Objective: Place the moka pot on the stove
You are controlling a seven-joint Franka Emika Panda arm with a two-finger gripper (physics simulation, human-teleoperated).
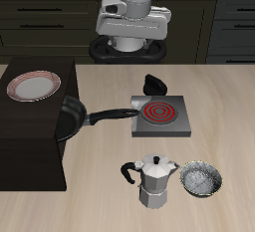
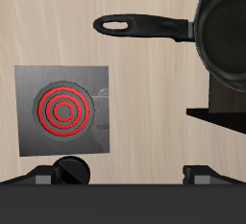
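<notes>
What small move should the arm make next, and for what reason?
Probably bring the hand forward and down toward the moka pot. The pot stands on the table near its front edge, beside the small bowl, not on the stove. The hand is high at the back, holding nothing, and the coil is free.

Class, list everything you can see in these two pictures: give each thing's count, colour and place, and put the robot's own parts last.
moka pot: one, silver with black handle, near the table's front edge, beside the bowl.
bowl: one, grey speckled, by the front edge.
stove: one, grey with red coil and black knob, mid-table.
frying pan: one, black, partly inside the dark cabinet, handle toward the stove.
plate: one, white with red rim, on the dark cabinet.
table: one, light wood.
gripper: one, white, above the table's back; fingers unclear.
</notes>
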